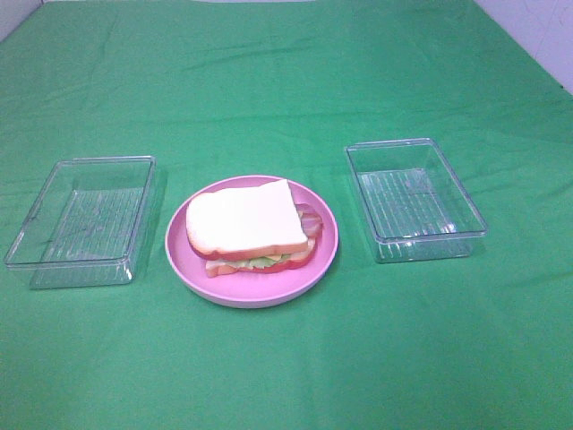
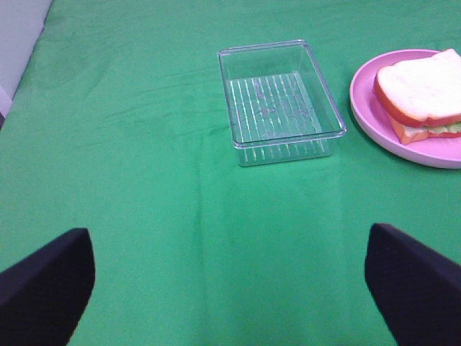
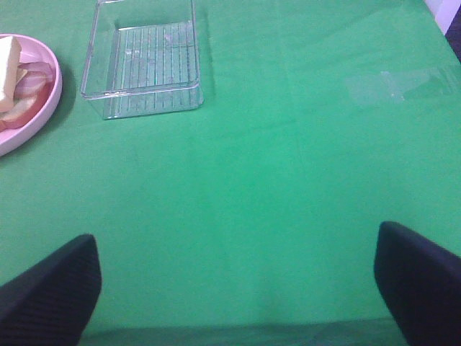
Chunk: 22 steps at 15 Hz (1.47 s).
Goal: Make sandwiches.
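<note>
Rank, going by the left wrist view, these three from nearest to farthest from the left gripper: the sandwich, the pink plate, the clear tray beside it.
1. Clear tray: empty, straight ahead of the open left gripper, on the green cloth.
2. Pink plate: past the tray, off to one side; its rim comes closer than the food.
3. Sandwich: stacked on that plate, farthest.

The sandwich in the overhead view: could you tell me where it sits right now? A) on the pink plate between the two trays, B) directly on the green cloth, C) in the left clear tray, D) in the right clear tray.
A: the sandwich rests on the pink plate, with the left tray and the right tray both empty on either side.
</note>
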Each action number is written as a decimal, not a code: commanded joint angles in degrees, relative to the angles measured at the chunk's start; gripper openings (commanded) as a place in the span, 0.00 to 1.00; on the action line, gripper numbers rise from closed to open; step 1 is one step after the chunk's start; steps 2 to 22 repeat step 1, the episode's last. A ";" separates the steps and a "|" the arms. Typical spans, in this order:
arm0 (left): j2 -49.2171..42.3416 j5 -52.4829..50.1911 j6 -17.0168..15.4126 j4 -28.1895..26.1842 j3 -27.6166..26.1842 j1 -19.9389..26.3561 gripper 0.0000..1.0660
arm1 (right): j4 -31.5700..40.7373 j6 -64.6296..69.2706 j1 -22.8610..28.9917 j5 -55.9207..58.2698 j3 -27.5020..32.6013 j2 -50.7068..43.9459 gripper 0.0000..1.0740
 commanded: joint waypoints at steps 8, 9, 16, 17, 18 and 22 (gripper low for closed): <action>-0.97 -0.92 -0.69 0.11 0.17 -0.23 0.89 | 0.11 -0.63 -0.17 -0.74 0.11 -1.66 0.92; -0.97 -0.92 -0.69 0.11 0.17 -0.23 0.89 | 0.11 -0.63 -0.17 -0.74 0.11 -1.66 0.92; -0.97 -0.92 -0.69 0.11 0.17 -0.23 0.89 | 0.11 -0.63 -0.17 -0.74 0.11 -1.66 0.92; -0.97 -0.92 -0.69 0.11 0.17 -0.23 0.89 | 0.11 -0.63 -0.17 -0.74 0.11 -1.66 0.92; -0.97 -0.92 -0.69 0.11 0.17 -0.23 0.89 | 0.11 -0.63 -0.17 -0.74 0.11 -1.66 0.92; -0.97 -0.92 -0.69 0.11 0.17 -0.23 0.89 | 0.11 -0.63 -0.17 -0.74 0.11 -1.66 0.92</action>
